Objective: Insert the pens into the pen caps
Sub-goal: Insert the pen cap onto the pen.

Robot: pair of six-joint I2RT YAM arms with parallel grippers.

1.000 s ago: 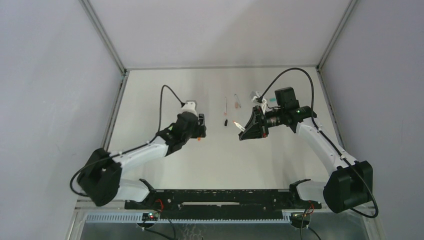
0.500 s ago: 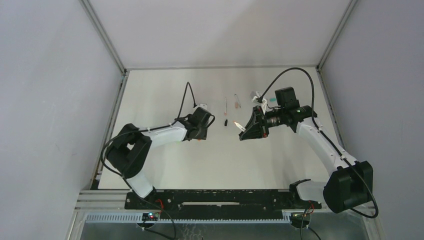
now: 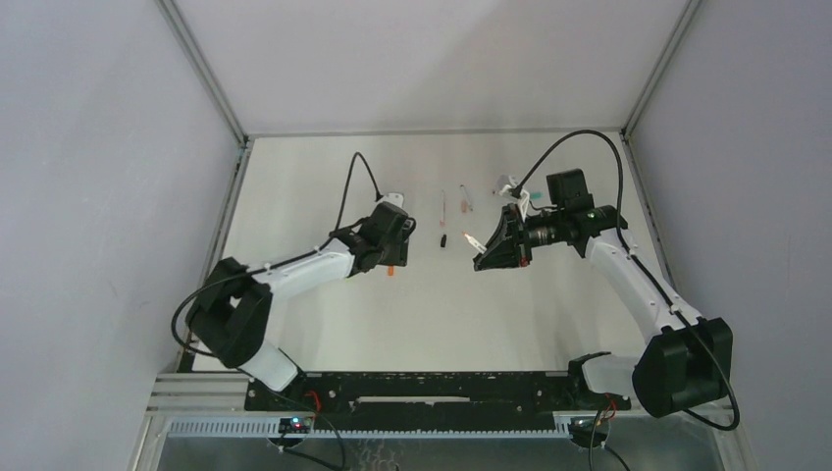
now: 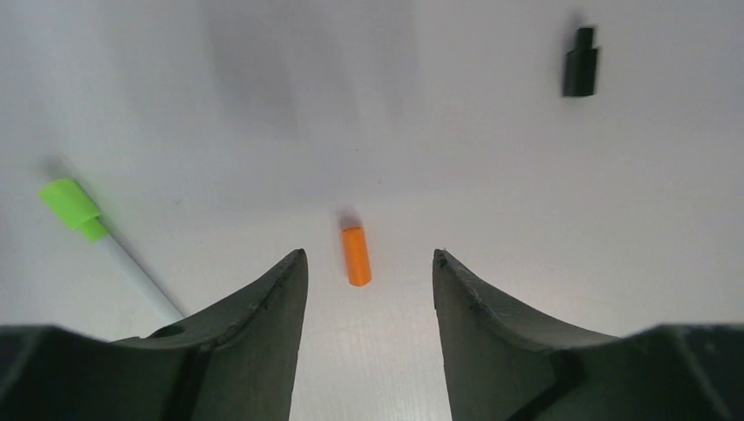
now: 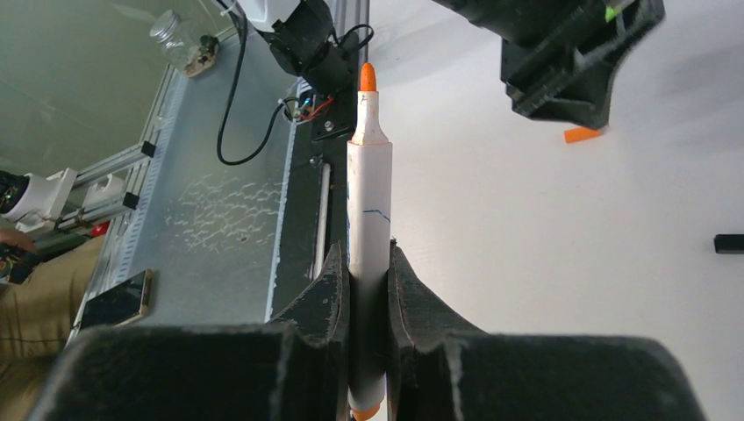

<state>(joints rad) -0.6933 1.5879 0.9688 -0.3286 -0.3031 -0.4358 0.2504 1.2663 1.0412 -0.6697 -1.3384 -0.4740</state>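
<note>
On the white table [image 3: 442, 314], newly swung up to the orange cap [image 4: 355, 256], left gripper [image 4: 368, 256] part-spread above it for pickup, right gripper [image 5: 367, 250] clamped on the orange-tipped pen [image 5: 368, 175].

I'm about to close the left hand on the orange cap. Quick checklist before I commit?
1. Left hand open: ok.
2. Orange cap lies on the table below its fingers, not yet between them: not ok.
3. Right hand shut on the orange-tipped pen, tip bare: ok.
4. Which end of the cap is open: cannot tell.
5. Black cap well away from the fingers: ok.
6. Green-capped pen clear of the fingers: cannot tell; its barrel runs behind one finger.
</note>
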